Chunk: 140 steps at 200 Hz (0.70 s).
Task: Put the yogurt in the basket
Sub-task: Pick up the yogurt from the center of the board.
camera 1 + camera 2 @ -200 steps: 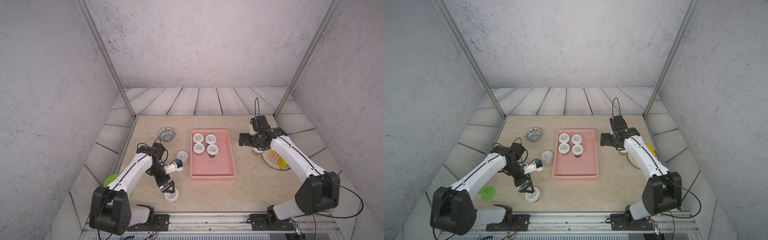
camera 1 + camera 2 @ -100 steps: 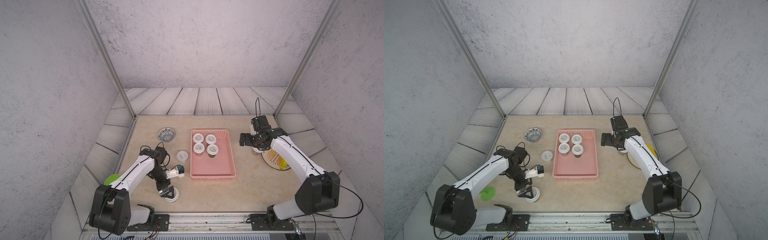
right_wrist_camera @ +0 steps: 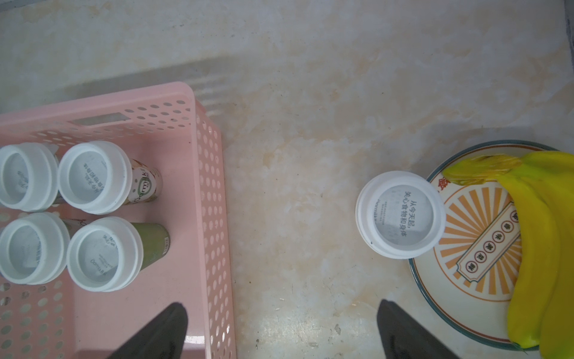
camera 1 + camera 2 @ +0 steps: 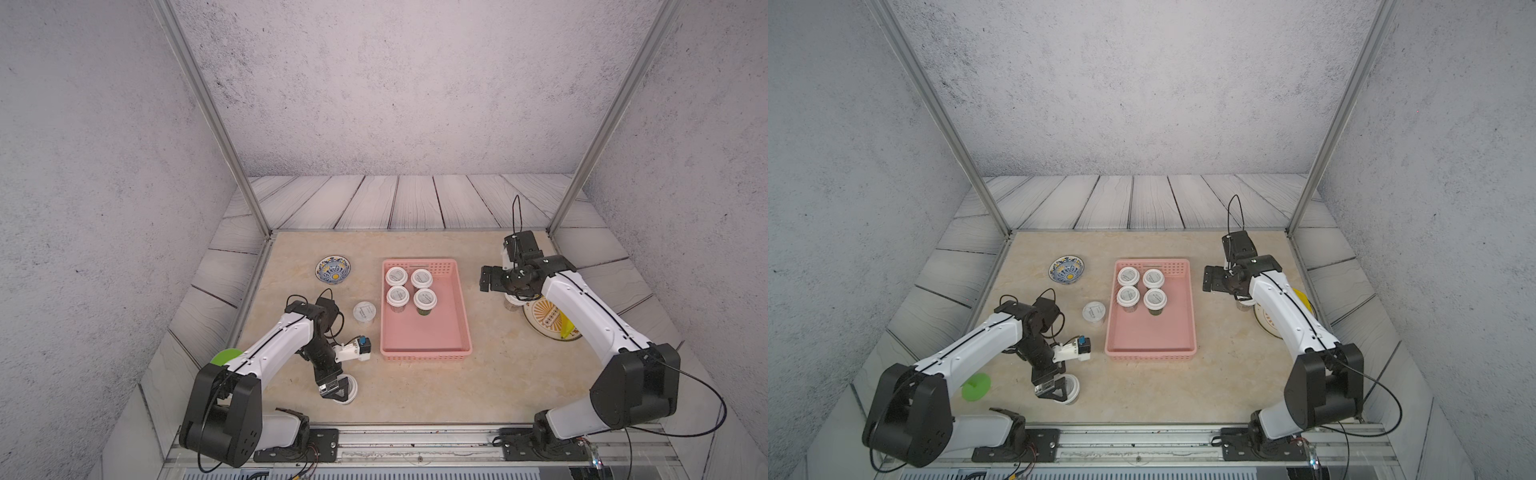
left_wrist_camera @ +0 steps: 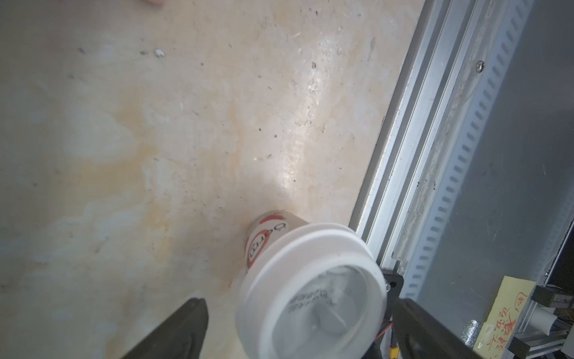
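Four yogurt cups (image 4: 410, 287) were found upright in the basket (image 4: 428, 356), packed at far end, leaving room for the rest. Left pincer (image 4: 335, 390), wide open, nothing held, was straddling a near-edge cup (image 5: 310, 298), presumably pre-grasp. Right pincer (image 3: 279, 334), also agape & empty, was hovering short of the cup (image 3: 400, 215) beside the plate (image 3: 466, 317).

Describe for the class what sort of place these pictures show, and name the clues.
Probably a robot test cell, not a kitchen: two arms bolted to a metal rail, plain textured panels walling in a small tabletop, and staged props such as the pink basket of yogurt cups.
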Each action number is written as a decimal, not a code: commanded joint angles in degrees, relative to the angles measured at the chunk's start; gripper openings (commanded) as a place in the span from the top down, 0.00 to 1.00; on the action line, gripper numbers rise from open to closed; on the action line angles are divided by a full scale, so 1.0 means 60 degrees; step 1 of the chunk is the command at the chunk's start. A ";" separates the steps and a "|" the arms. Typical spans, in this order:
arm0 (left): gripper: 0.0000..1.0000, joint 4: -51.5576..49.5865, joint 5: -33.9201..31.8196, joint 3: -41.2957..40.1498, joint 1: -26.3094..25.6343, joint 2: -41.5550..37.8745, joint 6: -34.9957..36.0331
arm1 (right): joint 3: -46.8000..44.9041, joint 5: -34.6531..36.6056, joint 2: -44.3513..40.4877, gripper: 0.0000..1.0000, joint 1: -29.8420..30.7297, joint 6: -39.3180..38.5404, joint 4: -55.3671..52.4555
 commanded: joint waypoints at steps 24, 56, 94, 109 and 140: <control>0.01 -0.0020 -0.0112 -0.0243 -0.0219 0.0061 -0.0100 | -0.0134 0.0080 -0.0151 0.00 -0.0050 0.0047 0.0027; 0.01 0.0109 -0.0068 -0.0302 -0.0238 0.0075 -0.0139 | -0.0054 -0.0002 -0.0074 0.00 -0.0058 0.0039 -0.0037; 0.01 0.0241 -0.0120 -0.0331 -0.0267 0.0120 -0.0234 | -0.0100 0.0002 -0.0073 0.00 -0.0068 0.0034 -0.0011; 0.03 0.0251 -0.0148 -0.0331 -0.0267 0.0157 -0.0234 | -0.0103 0.0028 -0.0084 0.00 -0.0084 0.0028 -0.0011; 0.05 0.0309 -0.0119 -0.0365 -0.0282 0.0177 -0.0279 | -0.0100 -0.0011 -0.0050 0.00 -0.0072 0.0035 -0.0008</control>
